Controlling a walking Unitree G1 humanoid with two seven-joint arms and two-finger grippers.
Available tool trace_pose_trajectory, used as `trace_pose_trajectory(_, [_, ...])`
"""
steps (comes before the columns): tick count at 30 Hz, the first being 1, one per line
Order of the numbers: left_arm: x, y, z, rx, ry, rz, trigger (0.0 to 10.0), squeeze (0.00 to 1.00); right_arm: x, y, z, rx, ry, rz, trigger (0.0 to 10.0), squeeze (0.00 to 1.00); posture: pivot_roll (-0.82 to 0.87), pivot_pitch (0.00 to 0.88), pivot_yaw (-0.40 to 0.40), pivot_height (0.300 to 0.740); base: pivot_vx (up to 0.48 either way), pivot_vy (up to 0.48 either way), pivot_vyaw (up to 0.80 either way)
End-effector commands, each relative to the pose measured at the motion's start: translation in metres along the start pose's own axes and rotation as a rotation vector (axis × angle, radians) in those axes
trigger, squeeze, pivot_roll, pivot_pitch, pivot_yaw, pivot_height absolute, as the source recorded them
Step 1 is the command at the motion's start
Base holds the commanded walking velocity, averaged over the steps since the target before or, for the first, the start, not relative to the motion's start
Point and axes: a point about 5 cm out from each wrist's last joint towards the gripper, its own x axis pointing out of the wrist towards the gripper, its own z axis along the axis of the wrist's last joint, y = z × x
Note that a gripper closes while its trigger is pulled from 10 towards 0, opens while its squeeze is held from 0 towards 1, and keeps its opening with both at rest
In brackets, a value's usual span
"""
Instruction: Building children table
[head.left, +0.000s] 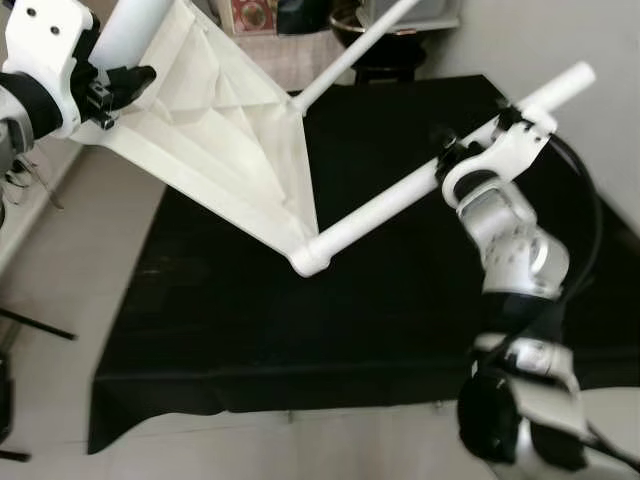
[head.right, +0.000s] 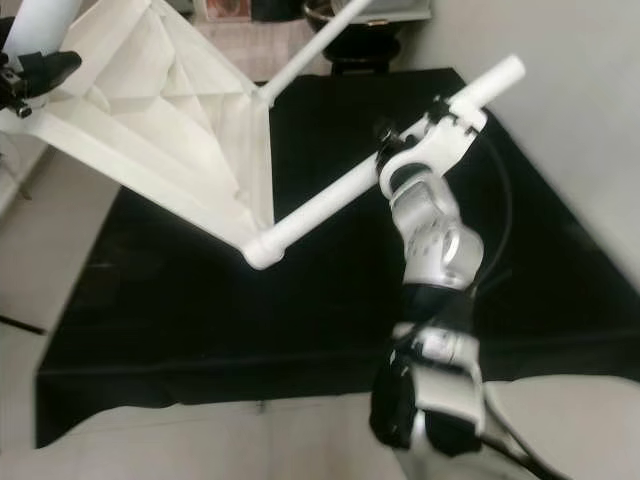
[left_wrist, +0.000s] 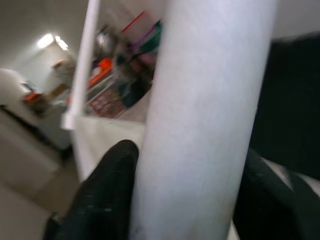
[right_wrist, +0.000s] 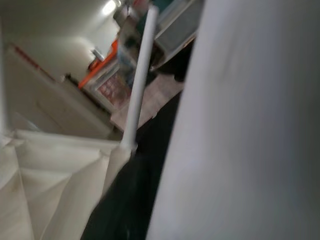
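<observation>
A white children's table is held tilted above the black cloth, its ribbed underside (head.left: 230, 150) facing me. My left gripper (head.left: 115, 85) at the upper left is shut on one white leg (left_wrist: 200, 120), which sits between its black fingers (left_wrist: 105, 195). My right gripper (head.left: 452, 158) is shut on another leg (head.left: 380, 215) that runs from the table's lowest corner (head.left: 310, 262) up to the right. A third leg (head.left: 355, 50) points away towards the back.
A black cloth (head.left: 300, 330) covers the work table under the children's table, with pale floor around it. A white wall (head.left: 600, 120) stands close on the right. Shelves and clutter (head.left: 270, 20) stand at the back. Thin black stand legs (head.left: 30, 325) lie at the left.
</observation>
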Motion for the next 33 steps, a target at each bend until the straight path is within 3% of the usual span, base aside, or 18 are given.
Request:
trace_pose_trajectory(1, [-0.002, -0.014, 0.104, -0.042, -0.494, -0.155, 10.0, 1.00, -0.009, -0.045, -0.102, -0.189, 0.350, -0.255, 10.0, 0.00, 0.08, 0.046, 0.127, 0.740, 0.000, 0.000, 0.00])
trace_pose_trajectory(2, [-0.002, -0.014, 0.104, -0.042, -0.494, -0.155, 10.0, 1.00, -0.009, -0.045, -0.102, -0.189, 0.350, -0.255, 10.0, 0.00, 0.08, 0.046, 0.127, 0.740, 0.000, 0.000, 0.00])
trace_pose_trajectory(4, [0.009, -0.031, 0.102, -0.091, -0.494, -0.238, 10.0, 1.00, -0.014, -0.074, -0.108, -0.180, 0.362, -0.397, 10.0, 0.00, 0.08, 0.051, 0.132, 0.740, 0.000, 0.000, 0.00])
trace_pose_trajectory(5, [0.009, -0.031, 0.102, -0.091, -0.494, -0.238, 10.0, 1.00, -0.014, -0.074, -0.108, -0.180, 0.362, -0.397, 10.0, 0.00, 0.08, 0.051, 0.132, 0.740, 0.000, 0.000, 0.00])
trace_pose_trajectory(7, [0.014, -0.043, 0.099, -0.132, -0.483, -0.312, 10.0, 1.00, -0.020, -0.094, -0.113, -0.172, 0.367, -0.498, 10.0, 0.00, 0.09, 0.065, 0.135, 0.740, 0.000, 0.000, 0.00])
trace_pose_trajectory(13, [0.013, -0.051, 0.098, -0.159, -0.474, -0.355, 10.0, 1.00, -0.025, -0.103, -0.123, -0.173, 0.394, -0.537, 10.0, 0.00, 0.10, 0.080, 0.124, 0.740, 0.000, 0.000, 0.00])
trace_pose_trajectory(14, [0.012, -0.052, 0.098, -0.173, -0.473, -0.362, 10.0, 0.72, -0.025, -0.103, -0.126, -0.189, 0.402, -0.535, 10.0, 0.00, 0.10, 0.082, 0.114, 0.740, 0.000, 0.000, 0.00])
trace_pose_trajectory(15, [0.012, -0.052, 0.098, -0.173, -0.473, -0.362, 10.0, 0.72, -0.025, -0.103, -0.126, -0.189, 0.402, -0.535, 10.0, 0.00, 0.10, 0.082, 0.114, 0.740, 0.000, 0.000, 0.00])
trace_pose_trajectory(16, [0.009, -0.053, 0.097, -0.182, -0.469, -0.361, 10.0, 0.13, -0.026, -0.103, -0.128, -0.206, 0.412, -0.531, 10.0, 0.00, 0.09, 0.088, 0.105, 0.740, 0.000, 0.000, 0.00])
trace_pose_trajectory(17, [0.008, -0.054, 0.096, -0.191, -0.465, -0.364, 10.0, 0.13, -0.026, -0.103, -0.130, -0.215, 0.415, -0.530, 10.0, 0.00, 0.09, 0.089, 0.103, 0.740, 0.000, 0.000, 0.00])
trace_pose_trajectory(18, [0.006, -0.056, 0.095, -0.208, -0.465, -0.362, 10.0, 0.00, -0.028, -0.107, -0.132, -0.238, 0.426, -0.546, 10.0, 0.00, 0.09, 0.091, 0.092, 0.740, 0.000, 0.000, 0.00])
trace_pose_trajectory(27, [-0.019, -0.083, 0.070, -0.375, -0.450, -0.330, 10.0, 0.00, -0.049, -0.144, -0.146, -0.391, 0.496, -0.640, 10.0, 0.00, 0.09, 0.115, 0.054, 0.740, 0.000, 0.000, 0.00])
trace_pose_trajectory(33, [-0.026, -0.094, 0.062, -0.422, -0.440, -0.341, 10.0, 0.00, -0.055, -0.151, -0.149, -0.406, 0.517, -0.666, 10.0, 0.00, 0.09, 0.123, 0.047, 0.740, 0.000, 0.000, 0.00])
